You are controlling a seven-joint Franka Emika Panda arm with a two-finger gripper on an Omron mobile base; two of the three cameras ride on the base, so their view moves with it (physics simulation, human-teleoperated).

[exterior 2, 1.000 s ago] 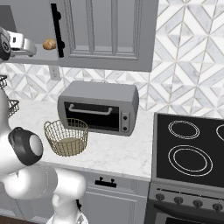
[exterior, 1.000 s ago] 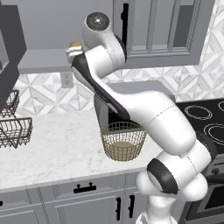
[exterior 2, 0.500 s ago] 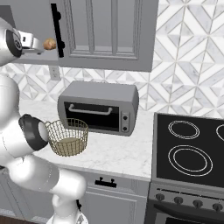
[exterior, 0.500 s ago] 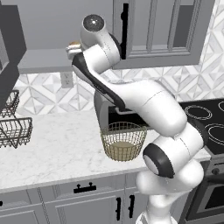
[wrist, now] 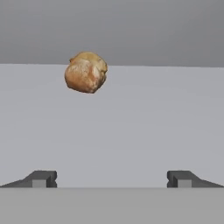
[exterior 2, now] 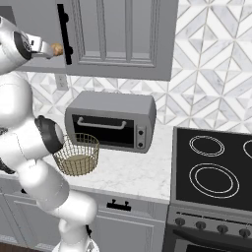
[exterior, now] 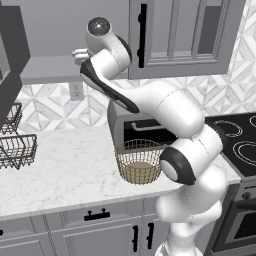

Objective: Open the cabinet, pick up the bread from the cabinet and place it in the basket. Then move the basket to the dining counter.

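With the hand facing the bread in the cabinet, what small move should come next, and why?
Probably ease the hand forward and slightly left: its fingers stand wide open, and the bread sits ahead on the cabinet shelf, left of centre and not yet between them.

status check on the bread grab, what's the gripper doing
Gripper open, empty. Bread on cabinet shelf ahead, off to one side, untouched. Nothing between them.

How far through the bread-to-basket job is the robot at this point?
Done: the cabinet shelf is exposed, with the small golden-brown bun on it. In hand: the gripper is open and aimed at the bun, not yet around it. Left: grasp the bun, drop it into the round tan wire basket, empty beside the toaster oven, then carry the basket to the dining counter.
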